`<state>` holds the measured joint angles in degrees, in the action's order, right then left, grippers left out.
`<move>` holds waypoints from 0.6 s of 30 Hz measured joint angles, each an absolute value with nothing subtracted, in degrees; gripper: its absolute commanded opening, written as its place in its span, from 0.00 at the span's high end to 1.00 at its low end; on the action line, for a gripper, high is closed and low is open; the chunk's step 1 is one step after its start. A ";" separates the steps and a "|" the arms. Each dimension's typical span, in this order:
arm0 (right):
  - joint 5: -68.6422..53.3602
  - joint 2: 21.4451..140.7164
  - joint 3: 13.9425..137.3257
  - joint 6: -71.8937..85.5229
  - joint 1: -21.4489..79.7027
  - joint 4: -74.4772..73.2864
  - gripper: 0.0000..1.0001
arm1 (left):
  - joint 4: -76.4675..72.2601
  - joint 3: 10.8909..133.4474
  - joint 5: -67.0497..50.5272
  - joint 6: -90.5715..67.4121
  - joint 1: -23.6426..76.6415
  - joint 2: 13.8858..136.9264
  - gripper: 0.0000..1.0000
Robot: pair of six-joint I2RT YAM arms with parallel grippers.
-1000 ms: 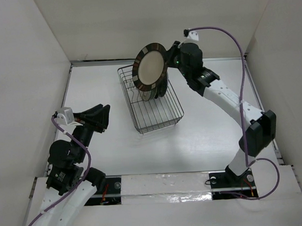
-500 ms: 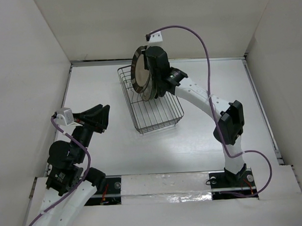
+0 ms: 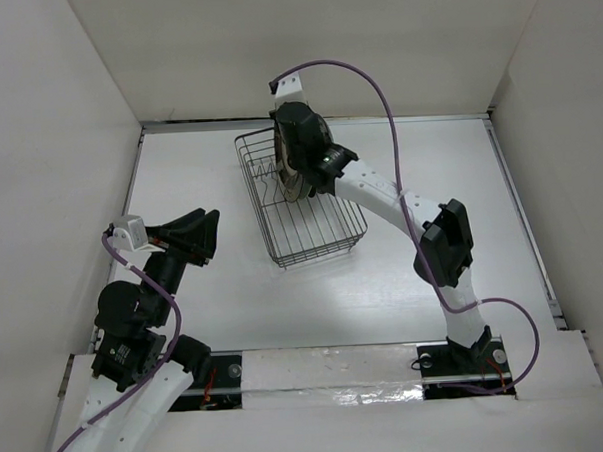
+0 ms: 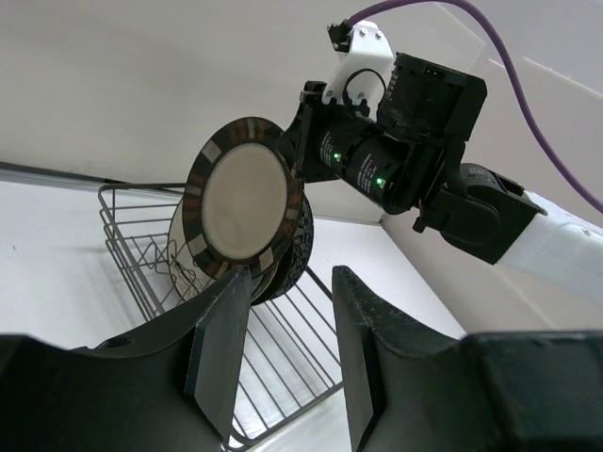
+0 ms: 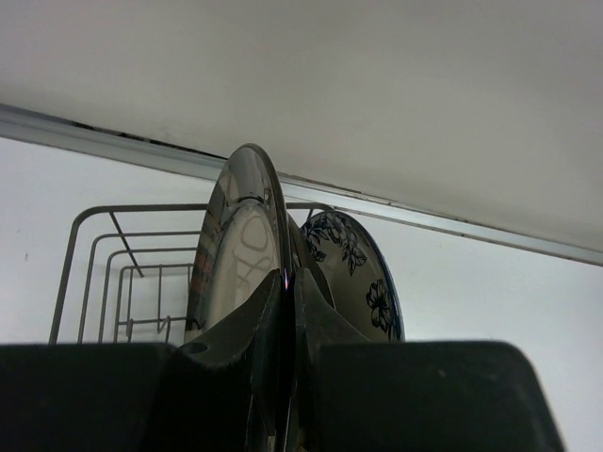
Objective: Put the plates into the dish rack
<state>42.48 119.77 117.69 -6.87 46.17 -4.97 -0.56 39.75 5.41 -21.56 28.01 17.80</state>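
Observation:
My right gripper (image 3: pixel 298 113) is shut on the rim of the dark-rimmed plate with a cream centre (image 3: pixel 279 159). It holds the plate upright and edge-on over the far end of the black wire dish rack (image 3: pixel 317 230). In the right wrist view the fingers (image 5: pixel 268 320) pinch this plate (image 5: pixel 240 250), with the blue-white patterned plate (image 5: pixel 366 278) just behind it. The left wrist view shows the held plate (image 4: pixel 245 207) in front of the patterned plate (image 4: pixel 300 247) and a pale plate (image 4: pixel 181 243) standing in the rack (image 4: pixel 283 353). My left gripper (image 3: pixel 200 233) is open and empty, left of the rack.
White walls close in the table at the back and both sides. The right arm (image 3: pixel 380 193) stretches diagonally across the table's right half to the rack. The near half of the rack (image 3: pixel 312 236) holds no plates.
My right arm has swung left over the rack. The held plate has turned from facing the camera to edge-on and come down among the plates. The left arm has not moved.

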 measured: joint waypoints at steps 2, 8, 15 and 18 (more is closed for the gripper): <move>42.59 119.77 117.69 -7.38 46.28 -4.91 1.00 | -0.56 39.75 5.43 -21.56 28.01 17.80 0.63; 42.61 119.83 116.90 -7.68 46.70 -3.46 1.00 | -0.56 39.75 5.41 -21.56 28.01 17.80 0.63; 42.68 122.72 114.45 -7.64 48.21 -1.21 1.00 | -0.56 39.75 5.41 -21.54 28.01 17.80 0.63; 42.44 124.27 112.68 -7.49 49.45 -0.36 1.00 | -0.56 39.75 5.41 -21.54 28.01 17.82 0.62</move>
<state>42.44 124.27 112.68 -7.49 49.45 -0.36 -0.56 39.75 5.41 -21.54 28.01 17.82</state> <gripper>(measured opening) 0.122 0.374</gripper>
